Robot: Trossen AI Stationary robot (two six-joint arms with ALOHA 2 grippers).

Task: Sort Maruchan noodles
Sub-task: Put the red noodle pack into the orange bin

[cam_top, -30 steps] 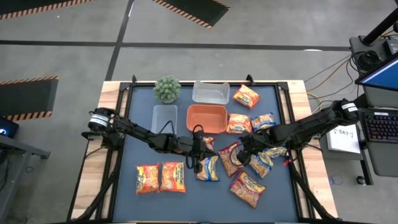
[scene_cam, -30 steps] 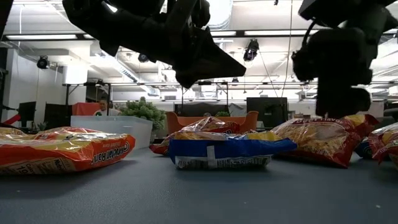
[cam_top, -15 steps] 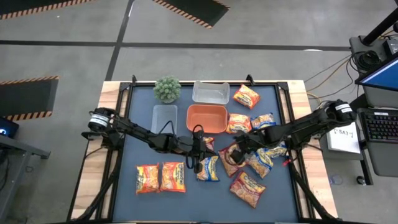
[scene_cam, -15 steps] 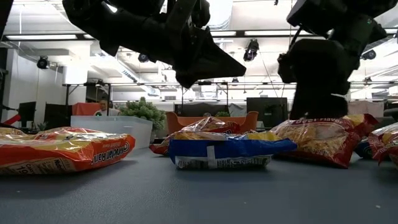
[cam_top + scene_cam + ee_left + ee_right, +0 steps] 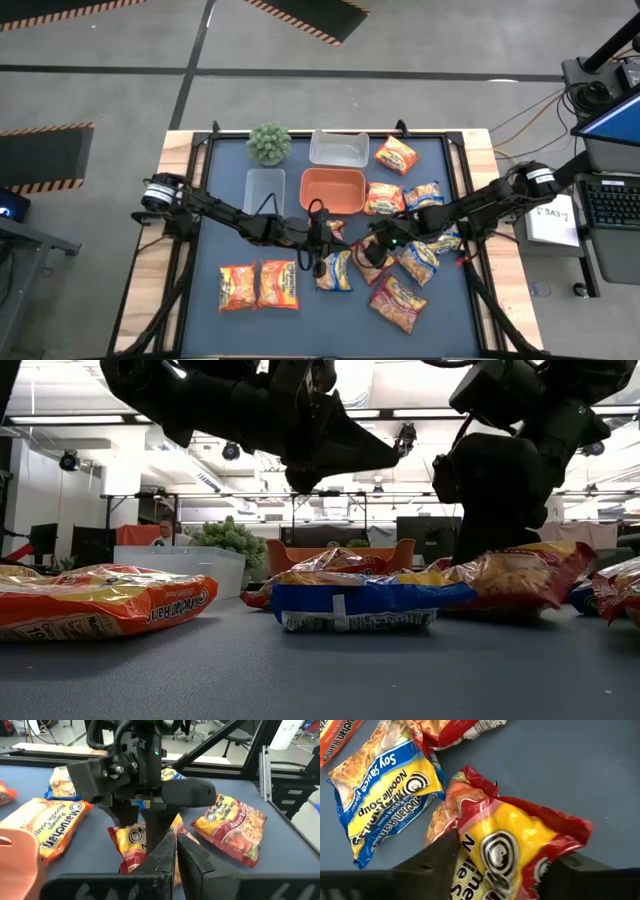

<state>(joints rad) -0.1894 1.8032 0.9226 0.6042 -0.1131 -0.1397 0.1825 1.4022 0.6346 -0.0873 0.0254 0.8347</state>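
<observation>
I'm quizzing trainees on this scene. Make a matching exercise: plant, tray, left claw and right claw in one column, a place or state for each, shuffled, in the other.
Things:
1. plant
2. tray
3. left claw
4. right claw

Places or states:
A. closing on a red packet
B. shut, holding nothing
C. back-left corner
D. empty, mid-table

Pairs: 1-C, 2-D, 3-B, 4-A

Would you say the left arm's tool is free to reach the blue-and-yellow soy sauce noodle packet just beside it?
Probably yes: the left tool hangs shut over the blue-and-yellow packet, with nothing covering it.
</observation>
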